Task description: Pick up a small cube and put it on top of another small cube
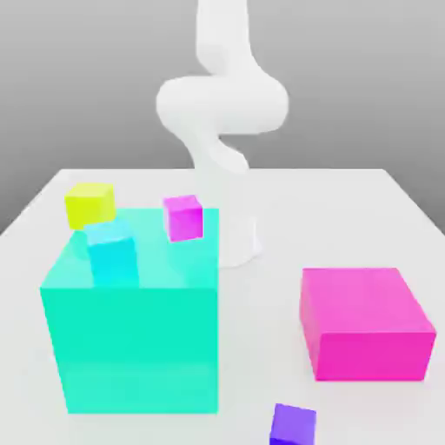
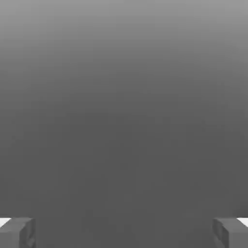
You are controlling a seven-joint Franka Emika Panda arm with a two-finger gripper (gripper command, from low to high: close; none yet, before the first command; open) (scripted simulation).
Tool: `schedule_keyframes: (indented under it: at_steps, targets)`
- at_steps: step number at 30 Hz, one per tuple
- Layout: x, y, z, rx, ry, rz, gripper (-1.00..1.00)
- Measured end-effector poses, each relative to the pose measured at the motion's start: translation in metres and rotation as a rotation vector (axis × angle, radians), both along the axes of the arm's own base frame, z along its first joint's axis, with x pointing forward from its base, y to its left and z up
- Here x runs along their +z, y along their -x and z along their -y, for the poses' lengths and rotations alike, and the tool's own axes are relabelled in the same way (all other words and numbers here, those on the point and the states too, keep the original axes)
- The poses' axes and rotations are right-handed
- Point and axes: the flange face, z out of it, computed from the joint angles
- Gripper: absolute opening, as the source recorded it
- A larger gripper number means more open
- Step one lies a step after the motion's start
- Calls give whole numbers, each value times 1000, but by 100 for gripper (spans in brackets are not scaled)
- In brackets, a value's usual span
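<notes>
Teal and solid-looking, the big block (image 1: 139, 348) stands upright on the pale table (image 1: 261, 348) and serves as the landmark for everything else. Its flat top carries small cubes. A cyan cube (image 1: 113, 254) shows over that top towards the exterior view's left, turned a little out of line with the teal block's edges. A small magenta cube (image 1: 183, 219) appears over the same top, near its edge on the exterior view's right. A yellow cube (image 1: 90, 207) shows at the teal block's far corner on the exterior view's left, partly behind the cyan cube; whether it rests on the block or lies beyond it, I cannot tell.

The small purple-violet cube (image 1: 293, 424) sits well apart from the teal block, to the exterior view's right of it and nearer the camera, partly cut off by the picture's lower edge. Also to the exterior view's right of the teal block, with bare table between, lies a wide, low pink block (image 1: 365, 308), farther from the camera than the purple-violet cube.

Beyond the teal block rises the white arm (image 1: 222, 104). In the hand view, the gripper (image 2: 124, 233) has its two fingers spread wide apart, with nothing held between them.
</notes>
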Motion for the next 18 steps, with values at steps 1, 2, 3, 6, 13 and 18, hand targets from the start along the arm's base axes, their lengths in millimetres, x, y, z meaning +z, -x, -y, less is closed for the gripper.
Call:
schedule_keyframes:
  at_steps: [1,2,3,6,13,18]
  targets:
    - [-15,-14,-3,-12,3,-29,0]
    - [-30,-26,-6,-24,5,-56,0]
    - [-44,-38,-9,-34,7,-83,0]
    - [-91,-70,-17,-63,10,-161,0]
    - [-210,-121,-33,-118,4,-339,0]
    - [-300,-138,-47,-147,-16,-464,0]
